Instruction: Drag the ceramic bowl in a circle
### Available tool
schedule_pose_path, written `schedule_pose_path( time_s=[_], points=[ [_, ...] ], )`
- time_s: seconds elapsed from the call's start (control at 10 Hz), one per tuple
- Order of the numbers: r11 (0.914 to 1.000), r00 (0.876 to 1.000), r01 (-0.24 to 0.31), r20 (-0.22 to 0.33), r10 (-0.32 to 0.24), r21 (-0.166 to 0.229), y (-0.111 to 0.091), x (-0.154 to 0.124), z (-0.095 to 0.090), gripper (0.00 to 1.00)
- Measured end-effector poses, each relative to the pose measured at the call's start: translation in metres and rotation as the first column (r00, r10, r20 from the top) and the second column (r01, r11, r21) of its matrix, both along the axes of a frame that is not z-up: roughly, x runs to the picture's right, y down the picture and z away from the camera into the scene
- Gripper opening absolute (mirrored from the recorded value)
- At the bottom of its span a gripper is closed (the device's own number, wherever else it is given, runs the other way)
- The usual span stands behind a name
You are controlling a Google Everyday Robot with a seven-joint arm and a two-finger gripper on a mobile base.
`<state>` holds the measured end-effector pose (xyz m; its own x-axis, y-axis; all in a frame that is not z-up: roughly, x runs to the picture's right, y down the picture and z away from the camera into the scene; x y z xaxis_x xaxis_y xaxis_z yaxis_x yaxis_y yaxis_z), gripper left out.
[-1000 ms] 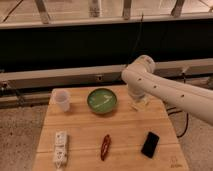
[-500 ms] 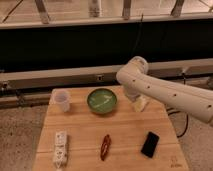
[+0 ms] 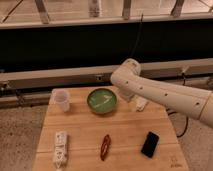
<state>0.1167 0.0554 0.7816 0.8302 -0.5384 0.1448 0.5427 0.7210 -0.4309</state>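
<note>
The ceramic bowl [image 3: 102, 100] is round, shallow and glossy green with pale streaks inside. It sits on the wooden table [image 3: 125, 130] at the back middle. My white arm [image 3: 165, 95] reaches in from the right, and its elbow bends above the bowl's right side. My gripper [image 3: 138, 103] hangs well above the table just right of the bowl, higher than its rim. It does not touch the bowl.
A small clear plastic cup [image 3: 62, 100] stands at the back left. A white strip-like object [image 3: 60, 148] lies at the front left, a red-brown object [image 3: 105, 146] at the front middle, and a black phone [image 3: 150, 144] at the front right. A dark wall and rail run behind the table.
The arm's elbow has swung a little to the left, toward the bowl. The bowl and the other objects have not moved.
</note>
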Motion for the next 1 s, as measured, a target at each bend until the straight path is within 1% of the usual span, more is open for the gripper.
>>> schedule_pose_path(
  time_s=[0.3, 0.5, 0.7, 1.0],
  points=[
    [0.9995, 0.999, 0.031, 0.03, -0.031, -0.006, 0.009, -0.013, 0.018, 0.8],
    [0.9993, 0.999, 0.036, 0.04, -0.036, -0.01, 0.013, -0.017, 0.025, 0.8],
    [0.9988, 0.997, 0.04, 0.061, -0.038, -0.029, 0.027, -0.019, 0.039, 0.8],
    [0.9969, 0.995, 0.049, 0.095, -0.043, -0.061, 0.043, -0.03, 0.053, 0.8]
  ],
)
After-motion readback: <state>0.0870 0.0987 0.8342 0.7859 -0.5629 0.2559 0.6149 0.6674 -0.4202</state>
